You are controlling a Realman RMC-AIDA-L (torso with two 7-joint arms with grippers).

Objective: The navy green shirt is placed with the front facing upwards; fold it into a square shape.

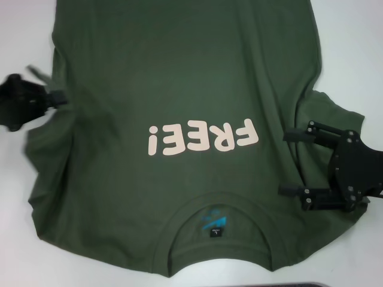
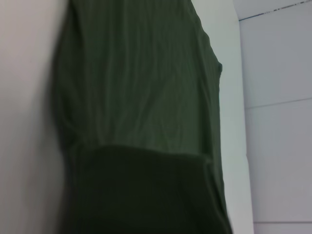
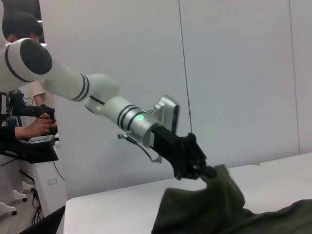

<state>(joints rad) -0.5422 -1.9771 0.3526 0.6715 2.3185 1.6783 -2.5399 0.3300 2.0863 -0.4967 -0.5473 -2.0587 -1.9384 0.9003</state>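
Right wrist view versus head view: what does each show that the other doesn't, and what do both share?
Only the right wrist view shows the left arm's white links, the wall and a person at a desk. Only the head view shows the pink "FREE!" lettering, the neck label and the right gripper, open over the sleeve. Both show the navy green shirt and the left gripper, shut on the shirt's edge and lifting it.

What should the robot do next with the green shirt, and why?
Probably carry the left end effector inward over the navy green shirt. It already pinches and lifts the left edge, while the right end effector sits open over the right side, holding nothing.
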